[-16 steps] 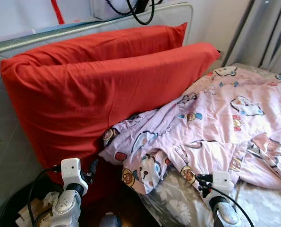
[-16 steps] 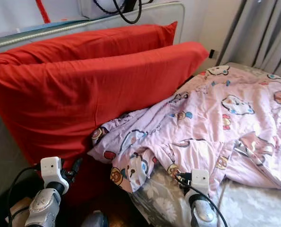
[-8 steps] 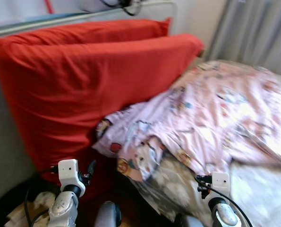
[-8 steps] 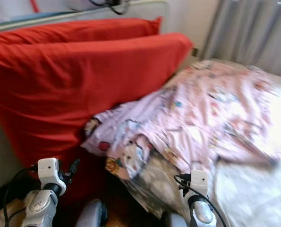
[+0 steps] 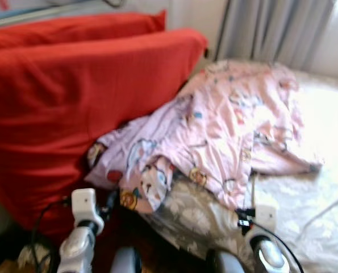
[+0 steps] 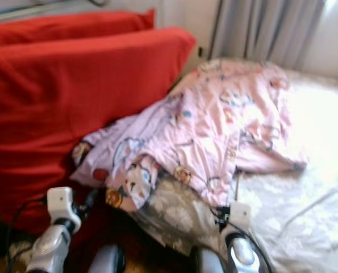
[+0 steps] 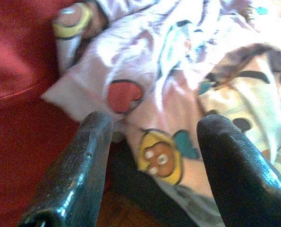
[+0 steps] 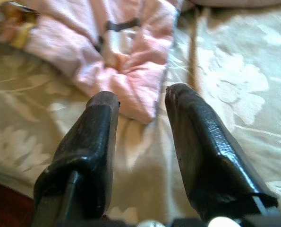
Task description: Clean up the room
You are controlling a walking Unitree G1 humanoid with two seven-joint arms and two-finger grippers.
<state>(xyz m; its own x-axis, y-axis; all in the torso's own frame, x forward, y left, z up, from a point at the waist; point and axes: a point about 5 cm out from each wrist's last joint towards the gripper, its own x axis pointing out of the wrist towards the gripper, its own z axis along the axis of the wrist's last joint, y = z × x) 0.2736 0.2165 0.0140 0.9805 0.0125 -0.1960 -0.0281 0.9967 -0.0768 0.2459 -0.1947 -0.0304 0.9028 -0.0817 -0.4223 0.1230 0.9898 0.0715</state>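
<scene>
Presently, the crumpled pink cartoon-print cotton sheet (image 5: 225, 131), judged soft and light, is best pinched at its bunched edge; left gripper (image 7: 152, 165) and right gripper (image 8: 140, 123) are held apart, empty.

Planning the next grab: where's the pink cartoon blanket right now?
In the eye views the pink blanket lies crumpled on the floral bed sheet, its left end against the big red pillow.
</scene>
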